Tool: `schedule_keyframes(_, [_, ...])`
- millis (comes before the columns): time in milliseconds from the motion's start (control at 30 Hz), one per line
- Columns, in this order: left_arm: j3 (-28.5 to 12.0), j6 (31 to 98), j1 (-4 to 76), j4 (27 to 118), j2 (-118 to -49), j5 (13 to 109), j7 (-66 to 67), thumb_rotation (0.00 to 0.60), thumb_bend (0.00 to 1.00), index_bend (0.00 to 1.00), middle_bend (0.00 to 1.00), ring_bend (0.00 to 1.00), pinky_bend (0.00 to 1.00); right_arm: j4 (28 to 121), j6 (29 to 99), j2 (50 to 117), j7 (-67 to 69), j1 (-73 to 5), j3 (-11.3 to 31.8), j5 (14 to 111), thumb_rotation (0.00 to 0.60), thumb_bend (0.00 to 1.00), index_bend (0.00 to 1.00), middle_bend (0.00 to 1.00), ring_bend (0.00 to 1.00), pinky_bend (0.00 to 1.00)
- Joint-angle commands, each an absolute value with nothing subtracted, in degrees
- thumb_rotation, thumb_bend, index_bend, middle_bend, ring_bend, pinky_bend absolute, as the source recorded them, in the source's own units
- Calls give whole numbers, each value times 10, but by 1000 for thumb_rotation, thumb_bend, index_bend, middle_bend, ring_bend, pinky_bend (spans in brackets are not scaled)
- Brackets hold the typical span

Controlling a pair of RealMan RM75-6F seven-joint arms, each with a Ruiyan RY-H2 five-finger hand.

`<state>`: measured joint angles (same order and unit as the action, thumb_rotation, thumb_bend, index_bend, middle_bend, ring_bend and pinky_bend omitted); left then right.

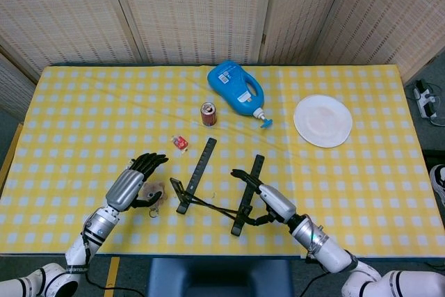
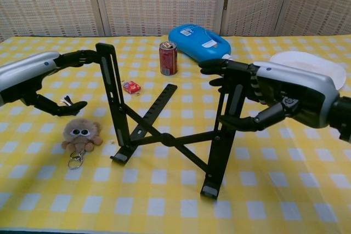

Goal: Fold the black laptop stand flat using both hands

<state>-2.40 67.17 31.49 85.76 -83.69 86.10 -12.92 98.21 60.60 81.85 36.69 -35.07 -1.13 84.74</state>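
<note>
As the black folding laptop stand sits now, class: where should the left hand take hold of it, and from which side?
Probably the upper end of the black folding laptop stand's left upright bar, approached from the outer side. That slim flat bar rises steeply and stands free up top, with the left hand open right beside it. The right hand is at the other upright, so both could press inward.

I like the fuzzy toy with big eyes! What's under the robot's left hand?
Under the left hand sits the fuzzy toy on the yellow checked tablecloth, with its key ring in front. A small dark clip lies behind it, partly hidden by the thumb.
</note>
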Motion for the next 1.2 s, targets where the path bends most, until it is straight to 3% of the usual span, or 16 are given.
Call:
schedule_keyframes(33, [-24, 672, 315, 860, -834, 864, -129, 600, 423, 132, 115, 0, 0, 982, 616, 815, 362, -338, 2, 829, 600, 403, 0, 0, 0, 0])
schedule_keyframes(433, [-31, 665, 327, 860, -815, 882, -113, 600, 420, 132, 116, 0, 0, 999, 715, 752, 421, -269, 54, 805, 600, 404, 0, 0, 0, 0])
schedule_keyframes(700, [-47, 637, 363, 810, -818, 893, -57, 600, 342, 132, 116, 0, 0, 1000, 788, 716, 309, -241, 33, 921, 600, 404, 0, 11, 19, 0])
schedule_keyframes(800, [-52, 614, 386, 772, -835, 897, -26, 600, 263, 132, 116, 1, 0, 991, 794, 722, 209, -241, 20, 970, 600, 404, 3, 113, 97, 0])
schedule_keyframes(933, [-56, 583, 415, 723, -867, 898, 10, 600, 198, 117, 114, 0, 0, 991, 773, 733, 106, -247, 10, 995, 600, 406, 143, 272, 238, 37])
schedule_keyframes(1033, [-59, 565, 434, 684, -898, 894, 30, 600, 183, 98, 101, 0, 0, 992, 744, 743, 43, -256, 5, 999, 600, 405, 212, 330, 292, 102])
schedule_keyframes(1200, [-58, 551, 450, 640, -940, 889, 34, 600, 181, 76, 83, 0, 0, 991, 715, 755, -9, -263, 4, 989, 600, 403, 220, 350, 317, 140])
